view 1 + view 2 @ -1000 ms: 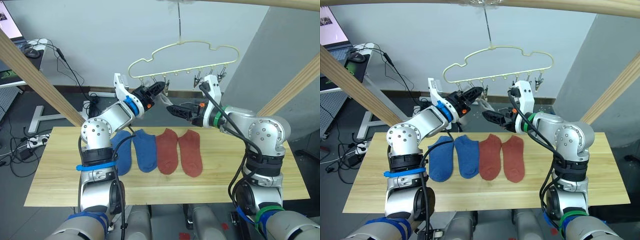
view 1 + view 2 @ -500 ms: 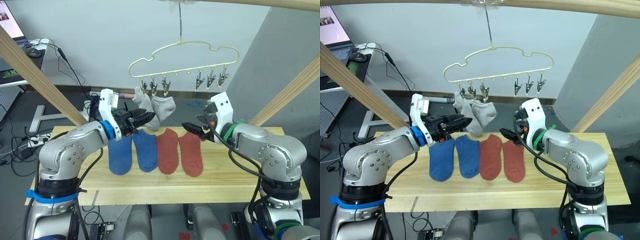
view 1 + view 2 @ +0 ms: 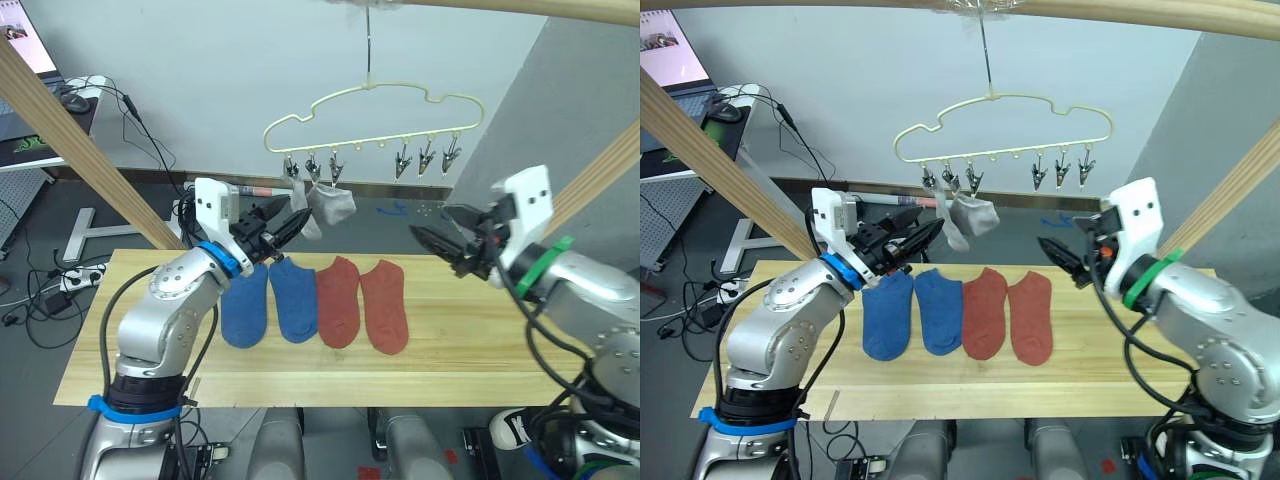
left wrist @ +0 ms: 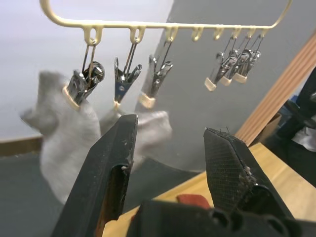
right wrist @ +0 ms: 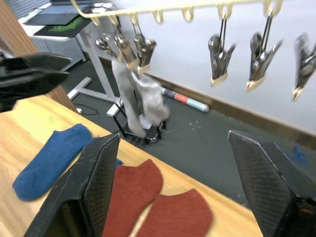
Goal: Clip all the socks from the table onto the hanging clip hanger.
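Two grey socks [image 3: 325, 207] clipped on clip hanger [image 3: 372, 112], hanging just ahead of left gripper [image 3: 296, 222], slightly above its fingertips; not touching.
Four socks flat on table [image 3: 120, 330], side by side, toes toward robot: two blue socks [image 3: 270, 302] directly below and just behind left gripper; two rust-red socks [image 3: 362, 303] between the two grippers, lower than both.
Left gripper: fingers parted moderately, nothing between them; raised above table's far edge, aimed at hanger's left clips.
Right gripper [image 3: 434, 241]: fingers spread wide, empty; raised above table, well to the right of rust-red pair, pointing left and forward, past table's far edge.
Three bare clips [image 3: 425, 158] at hanger's right end, above and ahead of right gripper, apart from it.
Wooden poles [image 3: 75, 135] slanting past outer side of each arm.
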Controlling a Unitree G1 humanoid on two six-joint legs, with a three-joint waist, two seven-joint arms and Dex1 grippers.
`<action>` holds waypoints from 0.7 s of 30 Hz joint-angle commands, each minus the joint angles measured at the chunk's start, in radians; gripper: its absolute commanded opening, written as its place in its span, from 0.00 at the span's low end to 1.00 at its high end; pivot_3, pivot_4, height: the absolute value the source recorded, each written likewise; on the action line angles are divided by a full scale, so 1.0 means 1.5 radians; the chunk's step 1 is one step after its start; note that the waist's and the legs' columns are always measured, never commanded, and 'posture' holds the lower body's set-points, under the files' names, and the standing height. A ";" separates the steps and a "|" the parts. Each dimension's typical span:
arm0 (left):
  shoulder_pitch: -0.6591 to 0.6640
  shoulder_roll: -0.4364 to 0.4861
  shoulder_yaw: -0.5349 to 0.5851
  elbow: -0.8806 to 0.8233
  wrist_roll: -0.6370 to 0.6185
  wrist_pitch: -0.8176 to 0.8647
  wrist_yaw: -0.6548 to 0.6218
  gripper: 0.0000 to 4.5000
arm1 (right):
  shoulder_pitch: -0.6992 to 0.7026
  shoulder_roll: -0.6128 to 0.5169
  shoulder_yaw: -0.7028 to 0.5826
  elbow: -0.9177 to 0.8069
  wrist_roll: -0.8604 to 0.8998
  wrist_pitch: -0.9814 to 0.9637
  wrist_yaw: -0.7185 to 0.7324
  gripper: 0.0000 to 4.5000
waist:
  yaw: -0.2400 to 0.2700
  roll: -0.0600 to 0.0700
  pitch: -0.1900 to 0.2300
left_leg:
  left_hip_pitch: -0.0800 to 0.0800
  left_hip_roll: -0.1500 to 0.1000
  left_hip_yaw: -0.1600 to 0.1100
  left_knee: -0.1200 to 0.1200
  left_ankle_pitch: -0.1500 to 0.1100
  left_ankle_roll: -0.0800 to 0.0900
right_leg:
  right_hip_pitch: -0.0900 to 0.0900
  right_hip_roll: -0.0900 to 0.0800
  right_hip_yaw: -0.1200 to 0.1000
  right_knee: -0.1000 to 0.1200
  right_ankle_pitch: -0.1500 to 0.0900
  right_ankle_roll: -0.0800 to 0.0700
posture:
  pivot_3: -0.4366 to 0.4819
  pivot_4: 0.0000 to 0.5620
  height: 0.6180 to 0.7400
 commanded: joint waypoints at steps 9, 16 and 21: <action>-0.031 -0.106 -0.053 0.017 0.101 -0.075 0.062 0.66 | -0.060 -0.143 -0.102 0.068 0.175 -0.005 0.055 0.83 | -0.001 0.000 -0.001 | 0.000 0.000 0.000 0.001 0.000 0.000 | 0.001 0.000 0.000 0.000 0.000 0.000 | 0.50 0.37 1.00; -0.043 -0.150 -0.058 0.034 0.161 -0.078 0.133 0.86 | -0.032 -0.176 -0.110 0.080 0.246 -0.026 0.025 0.83 | -0.001 0.000 -0.001 | 0.000 0.000 0.000 0.002 0.000 0.000 | 0.001 0.000 0.000 0.000 0.000 0.000 | 0.49 0.38 1.00; -0.045 -0.180 -0.073 0.053 0.190 -0.099 0.150 0.86 | -0.008 -0.198 -0.103 0.083 0.278 -0.047 0.002 0.83 | -0.001 0.000 -0.001 | 0.000 0.000 0.000 0.002 0.000 0.000 | 0.002 0.000 0.000 0.000 0.000 0.000 | 0.47 0.38 1.00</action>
